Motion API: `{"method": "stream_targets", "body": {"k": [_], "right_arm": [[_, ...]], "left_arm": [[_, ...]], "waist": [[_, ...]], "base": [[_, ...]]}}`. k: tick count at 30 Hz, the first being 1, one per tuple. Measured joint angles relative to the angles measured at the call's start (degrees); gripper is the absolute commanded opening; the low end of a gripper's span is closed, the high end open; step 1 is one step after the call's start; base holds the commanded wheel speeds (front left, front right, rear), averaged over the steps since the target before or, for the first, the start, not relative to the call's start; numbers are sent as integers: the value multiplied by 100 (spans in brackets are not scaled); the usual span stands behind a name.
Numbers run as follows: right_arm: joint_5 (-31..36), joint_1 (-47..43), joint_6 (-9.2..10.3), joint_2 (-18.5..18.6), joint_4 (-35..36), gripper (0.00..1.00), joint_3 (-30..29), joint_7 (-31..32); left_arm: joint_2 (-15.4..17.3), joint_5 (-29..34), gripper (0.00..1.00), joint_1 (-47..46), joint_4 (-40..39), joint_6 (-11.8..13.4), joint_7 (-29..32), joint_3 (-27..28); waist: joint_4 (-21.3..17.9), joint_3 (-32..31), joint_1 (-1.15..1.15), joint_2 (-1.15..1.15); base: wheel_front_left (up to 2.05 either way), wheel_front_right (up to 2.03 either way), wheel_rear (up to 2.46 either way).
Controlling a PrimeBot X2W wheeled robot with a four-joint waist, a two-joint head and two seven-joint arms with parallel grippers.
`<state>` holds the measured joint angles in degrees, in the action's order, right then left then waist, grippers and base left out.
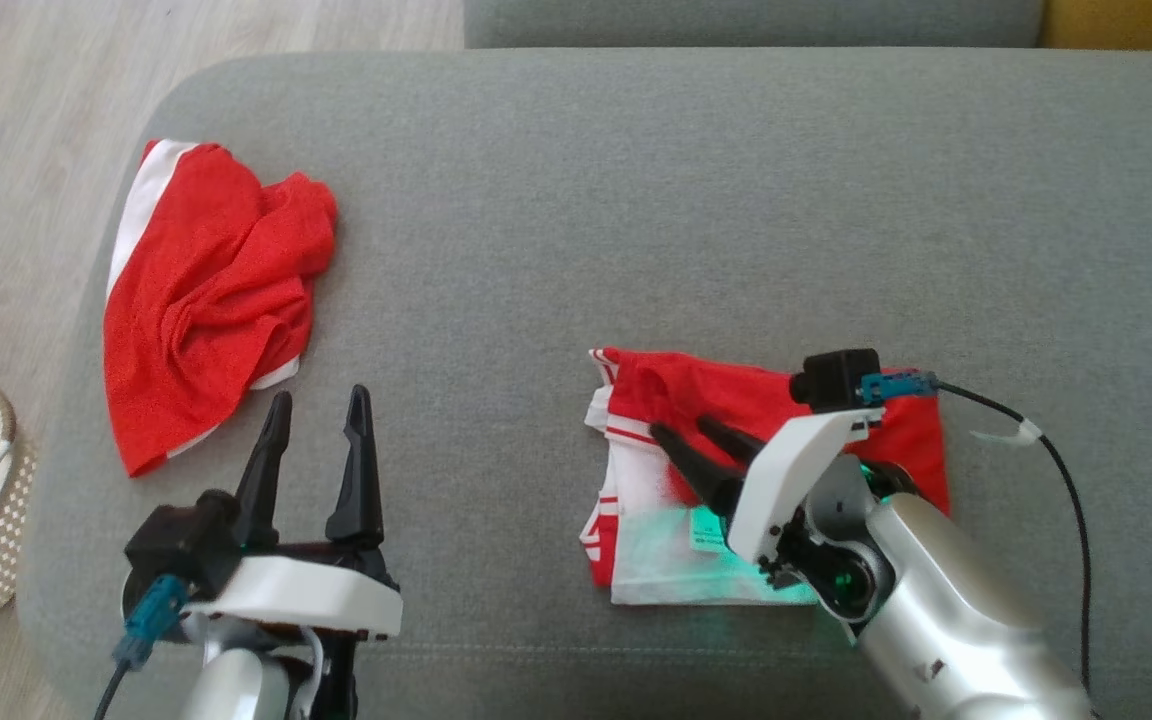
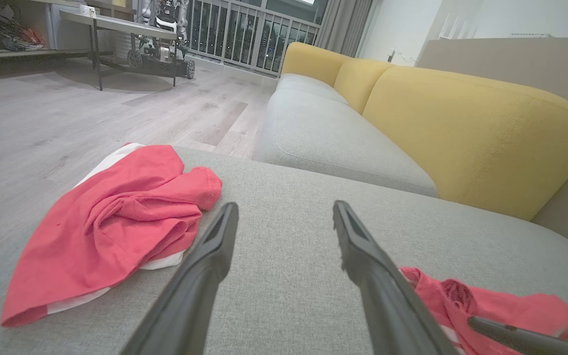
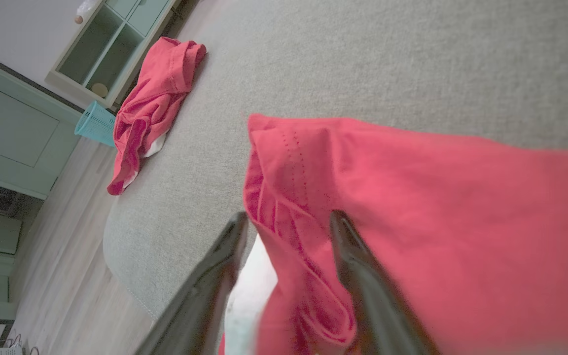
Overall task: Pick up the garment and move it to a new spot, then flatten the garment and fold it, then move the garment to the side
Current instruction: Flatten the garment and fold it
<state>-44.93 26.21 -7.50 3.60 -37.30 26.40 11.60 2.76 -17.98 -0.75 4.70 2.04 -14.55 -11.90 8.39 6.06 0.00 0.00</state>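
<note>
L hand (image 1: 320, 395): spread, above sofa (image 1: 636, 200).
R hand (image 1: 681, 428): spread, tips over folded garment (image 1: 676, 385).
Crumpled red cloth (image 1: 206, 300): sofa's left end.

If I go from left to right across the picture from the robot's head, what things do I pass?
woven basket → crumpled red garment → left gripper → folded red and white garment → black cable

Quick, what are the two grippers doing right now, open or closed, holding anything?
Left gripper: open, holding nothing.
Right gripper: open, fingers straddling a fold of the folded red garment, not clamped on it.
</note>
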Motion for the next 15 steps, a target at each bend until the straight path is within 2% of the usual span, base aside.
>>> {"method": "stream_targets", "body": {"k": [4, 8, 10, 15], "right_arm": [[-45, 94, 0, -1, -13, 100, 22, -114], [36, 235, 0, -2, 26, 100, -207, -204], [361, 283, 0, -1, 88, 100, -461, -214], [1695, 244, 0, 87, 570, 100, -1274, -224]], "left_arm": [[0, 1, 100, 2, 23, 7, 0, 19], [0, 1, 100, 11, 24, 33, 0, 66], [0, 1, 100, 24, 16, 49, 0, 99], [0, 1, 100, 84, -38, 55, 0, 147]], "waist": [[-77, -59, 0, 0], [-244, -168, 0, 0], [-349, -228, 0, 0], [-658, -373, 0, 0]], "base": [[0, 0, 0], [0, 0, 0], [0, 0, 0], [0, 0, 0]]}}
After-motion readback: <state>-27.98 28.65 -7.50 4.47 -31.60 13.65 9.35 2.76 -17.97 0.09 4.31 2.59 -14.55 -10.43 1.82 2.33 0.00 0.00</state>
